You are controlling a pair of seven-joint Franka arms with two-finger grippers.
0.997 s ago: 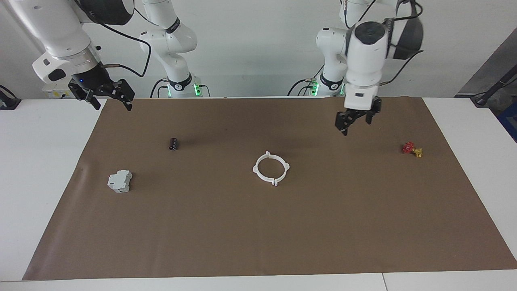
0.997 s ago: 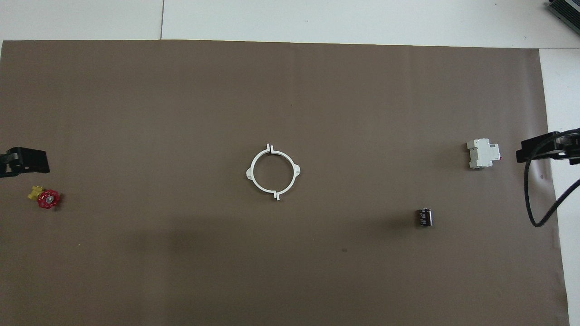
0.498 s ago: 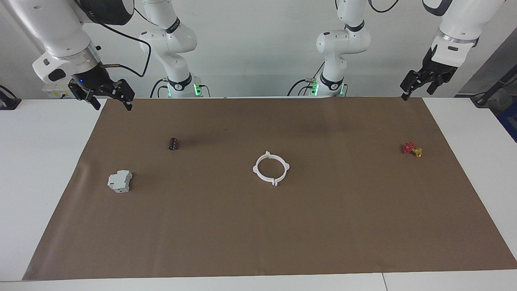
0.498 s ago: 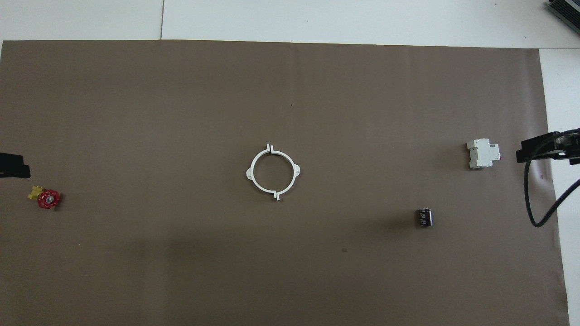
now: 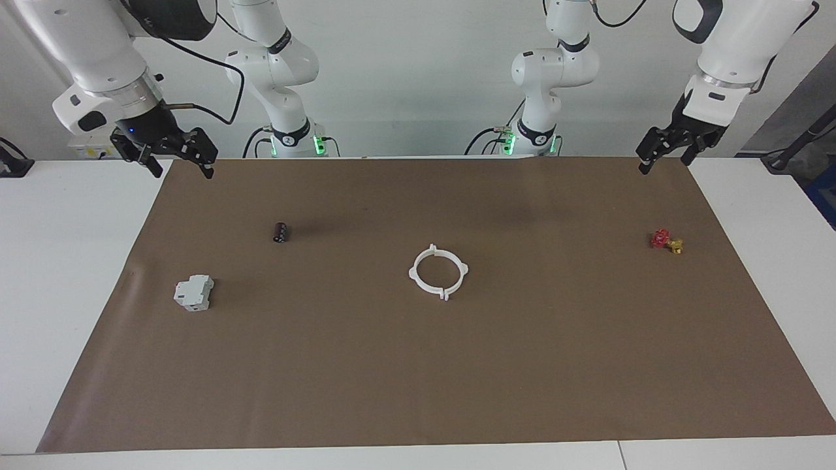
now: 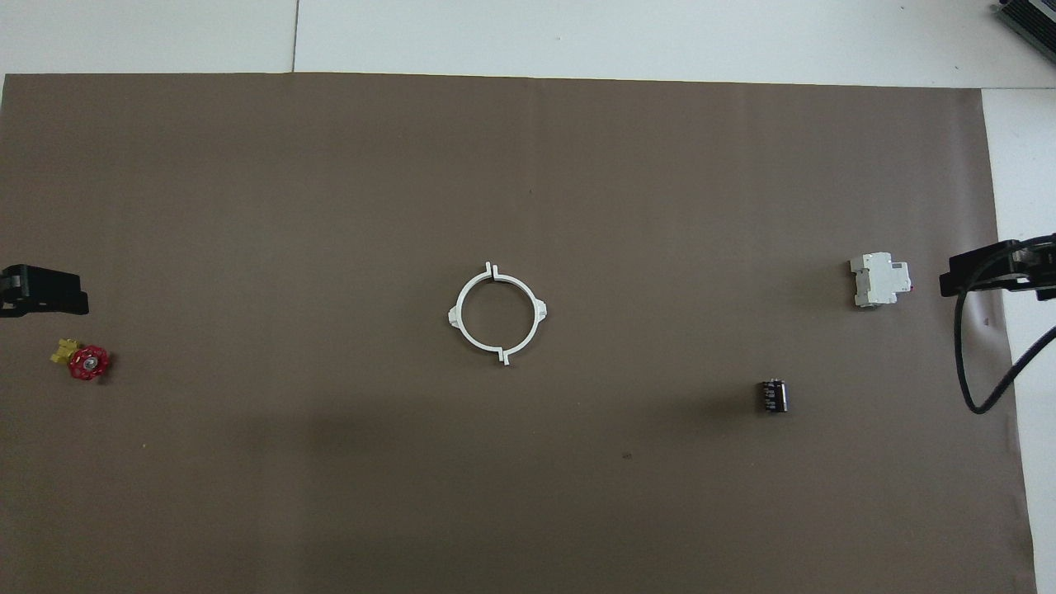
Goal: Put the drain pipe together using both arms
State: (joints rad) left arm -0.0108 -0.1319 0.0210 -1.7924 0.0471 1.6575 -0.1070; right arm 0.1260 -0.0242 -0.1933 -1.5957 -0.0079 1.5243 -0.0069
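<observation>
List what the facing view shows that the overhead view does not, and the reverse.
Facing only: both arms' bodies and bases, with the left gripper and right gripper raised, both open. Overhead only: a dark ridged object at the top right corner; it shows just the grippers' tips at its edges. Both: the ring mid-mat, the valve, the grey block, the dark cylinder.
</observation>
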